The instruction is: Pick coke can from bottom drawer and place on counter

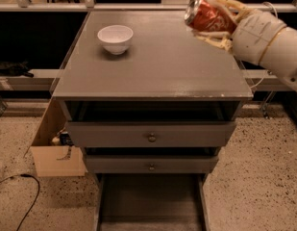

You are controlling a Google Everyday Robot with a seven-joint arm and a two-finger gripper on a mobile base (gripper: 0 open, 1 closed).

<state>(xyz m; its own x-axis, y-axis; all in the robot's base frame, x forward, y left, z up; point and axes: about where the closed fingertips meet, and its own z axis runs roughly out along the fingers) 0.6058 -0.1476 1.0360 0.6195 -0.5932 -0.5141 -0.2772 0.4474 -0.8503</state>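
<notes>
Coke can [205, 16] hangs tilted over far-right corner of table [162, 66], tool [215, 20] clamped across its sidewall; judged light, thin-walled, slick and dent-prone, so a mid-body hold with modest squeeze suits.

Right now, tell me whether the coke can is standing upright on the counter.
No: the gripper holds the coke can tilted over the counter's far right corner.
</notes>
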